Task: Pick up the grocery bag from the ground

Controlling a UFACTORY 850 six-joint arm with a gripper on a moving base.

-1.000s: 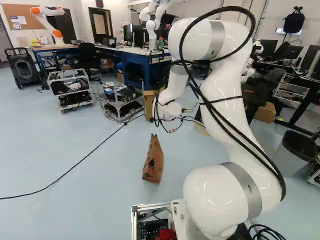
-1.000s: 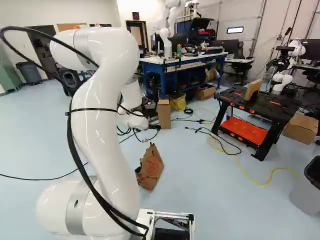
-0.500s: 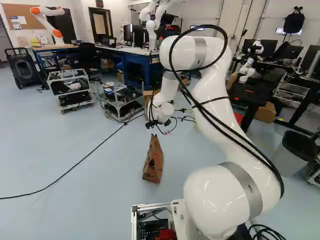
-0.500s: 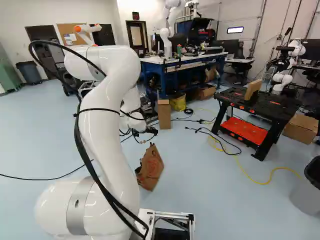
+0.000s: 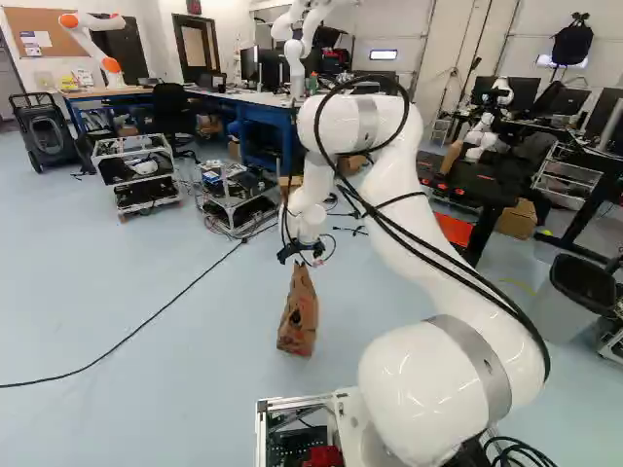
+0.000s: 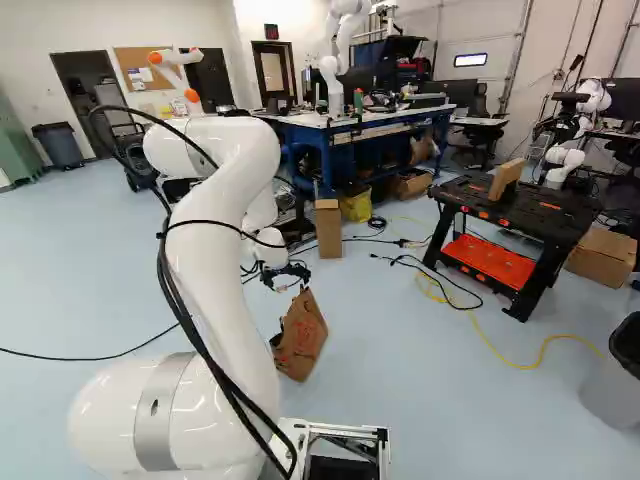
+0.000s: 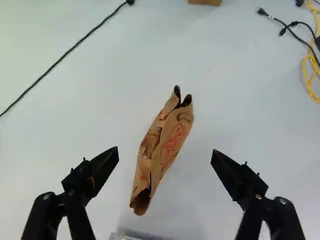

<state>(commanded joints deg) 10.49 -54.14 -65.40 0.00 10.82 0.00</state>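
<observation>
Metal frame (image 5: 292,402) at the bottom of the left base view, just beside the foot of the arm (image 5: 428,277). The white arm rises right of center there, bends over at its top and reaches down toward the middle. Trash bin (image 6: 612,385) at the lower right of the right base view. Paper bag (image 5: 298,321), brown, stands on the floor a bit below center in both base views, narrow end up (red print on one side). Gripper (image 5: 301,256) hangs near the bag's top, pointing down. In the wrist view its fingers are spread wide, holding nothing; the bag is ahead and between them, apart from both. Black cable (image 7: 65,56) runs across the floor at the left of the left base view. Farther off in the right base view: yellow cord (image 6: 530,366) on the floor at right, black work table (image 6: 545,215) with a wood block (image 6: 507,178) on it, cardboard box (image 6: 328,230) upright near center. Blue bench (image 6: 326,165) behind that. Another robot (image 5: 90,41), white and orange, upper left of the left base view.
</observation>
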